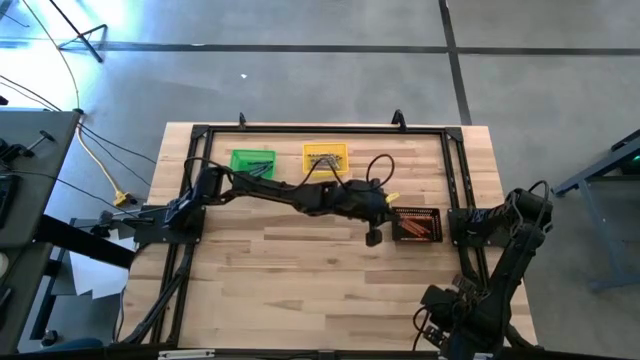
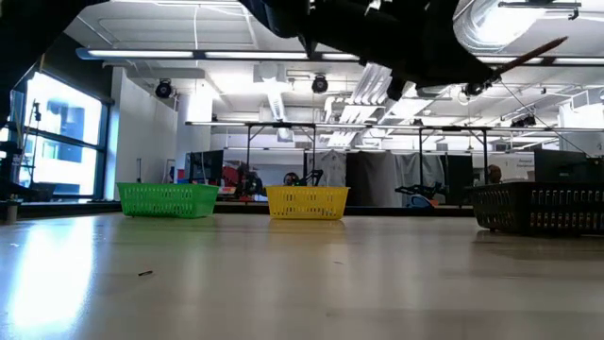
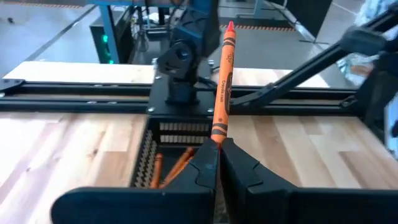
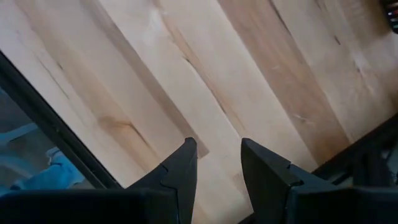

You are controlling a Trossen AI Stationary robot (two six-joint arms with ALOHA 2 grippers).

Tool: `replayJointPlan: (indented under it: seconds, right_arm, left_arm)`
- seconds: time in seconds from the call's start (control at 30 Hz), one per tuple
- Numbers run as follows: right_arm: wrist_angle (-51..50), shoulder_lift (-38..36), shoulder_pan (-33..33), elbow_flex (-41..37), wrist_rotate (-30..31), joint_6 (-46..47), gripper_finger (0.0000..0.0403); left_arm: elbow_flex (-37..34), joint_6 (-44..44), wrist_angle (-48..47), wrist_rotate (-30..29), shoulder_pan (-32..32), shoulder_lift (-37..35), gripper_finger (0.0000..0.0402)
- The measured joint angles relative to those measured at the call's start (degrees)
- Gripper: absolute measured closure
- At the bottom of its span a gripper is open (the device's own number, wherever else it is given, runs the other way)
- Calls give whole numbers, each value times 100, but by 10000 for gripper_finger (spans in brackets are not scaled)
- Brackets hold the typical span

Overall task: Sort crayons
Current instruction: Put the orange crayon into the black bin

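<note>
Probably lab: frame-mounted robot arms

light: bright, from ceiling strip lights (image 2: 283,55) | glare: on table (image 2: 57,274), low view | blur: soft background behind left gripper (image 3: 216,163)

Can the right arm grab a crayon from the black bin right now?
Probably not easily: the left gripper, shut on an orange crayon, hangs beside the black bin, while the right gripper waits open near the table's edge.

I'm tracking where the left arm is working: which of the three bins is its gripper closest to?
The black bin, at the table's right. The left gripper, shut on an orange crayon, is beside it; the green and yellow bins sit farther back.
</note>
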Motion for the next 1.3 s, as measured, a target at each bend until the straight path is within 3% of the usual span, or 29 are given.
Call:
replayJointPlan:
  seconds: [0.57,1.3]
  right_arm:
    - [-159,0,-186,0,0,-1,284]
    - [-187,0,-200,0,0,2,284]
  left_arm:
    - [-1,4,640,5,255,628,401]
    - [-2,98,602,-17,258,659,401]
